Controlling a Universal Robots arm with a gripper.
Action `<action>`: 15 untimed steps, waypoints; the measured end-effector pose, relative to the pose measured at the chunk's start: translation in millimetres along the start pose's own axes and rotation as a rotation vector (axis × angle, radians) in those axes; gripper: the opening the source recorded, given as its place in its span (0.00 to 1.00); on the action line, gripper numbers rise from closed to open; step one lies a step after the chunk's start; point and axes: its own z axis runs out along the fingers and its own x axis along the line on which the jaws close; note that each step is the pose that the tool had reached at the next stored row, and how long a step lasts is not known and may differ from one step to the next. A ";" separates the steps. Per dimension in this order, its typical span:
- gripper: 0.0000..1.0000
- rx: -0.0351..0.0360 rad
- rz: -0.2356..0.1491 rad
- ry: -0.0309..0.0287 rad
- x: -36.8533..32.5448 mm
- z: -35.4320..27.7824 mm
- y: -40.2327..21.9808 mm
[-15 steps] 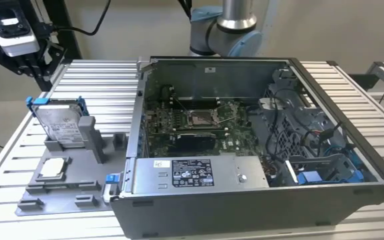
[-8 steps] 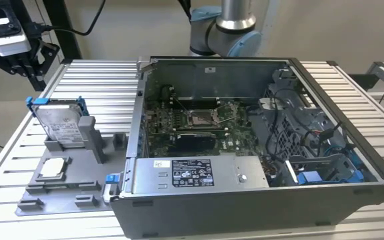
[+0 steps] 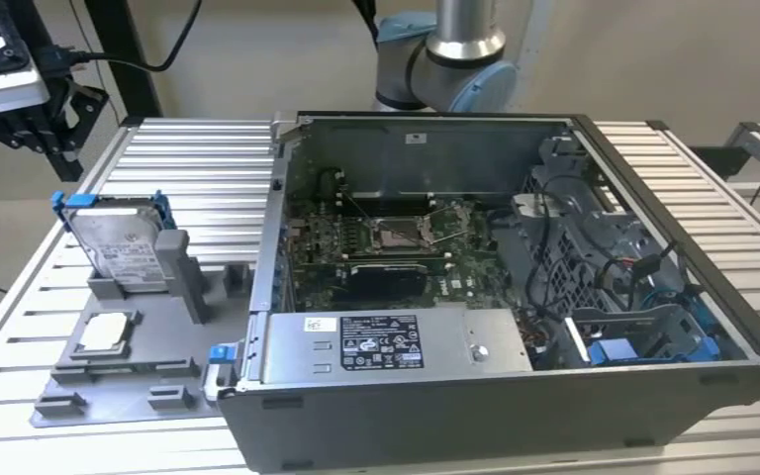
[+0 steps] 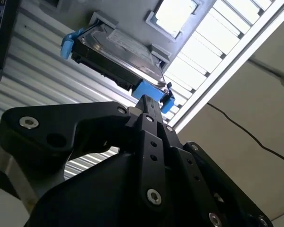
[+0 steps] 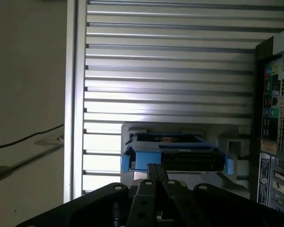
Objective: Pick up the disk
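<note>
**Exterior view.** Black gripper (image 3: 40, 129) high at the exterior view's left, over the edge of the slatted aluminium table (image 3: 182, 158). Holding nothing, touching nothing. Below it and apart from it, the disk (image 3: 116, 237): flat silver-grey metal hard drive with a white label, framed by a blue plastic carrier bracket (image 3: 103, 201). Standing on edge, leaning slightly, in an upright grey plastic holder (image 3: 175, 267). Just in front of the holder, lying flat on the same grey fixture, a small square silver processor chip (image 3: 103, 332). To the exterior view's right of the fixture, a large open dark-grey computer case (image 3: 486, 426), with a grey power-supply box with a black label (image 3: 380, 341) along its near wall. Behind the case, the silver and grey robot arm (image 3: 466, 40).

**Second wrist view.** Gripper (image 4: 149, 100) with fingers brought together to a single tip, nothing between them. Beyond the tip, the disk (image 4: 118, 52) in its blue bracket (image 4: 146, 90), untouched, with table slats (image 4: 38, 80) around it.

**First wrist view.** Fingers again closed on themselves, tip of the gripper (image 5: 157, 166) pointing at the disk (image 5: 180, 151). Disk seen edge-on, blue bracket (image 5: 142, 158) along its near side, seated in the grey holder (image 5: 180, 127). Computer case rear panel (image 5: 274, 142) beside it, table (image 5: 170, 71) beyond.
</note>
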 end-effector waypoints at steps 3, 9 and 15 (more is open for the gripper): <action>0.00 -0.0012 0.000 0.0000 0.0 0.0 0.0; 0.00 -0.0014 0.000 0.0003 0.0 0.0 0.0; 0.00 -0.0013 -0.041 0.0019 0.1 0.0 0.1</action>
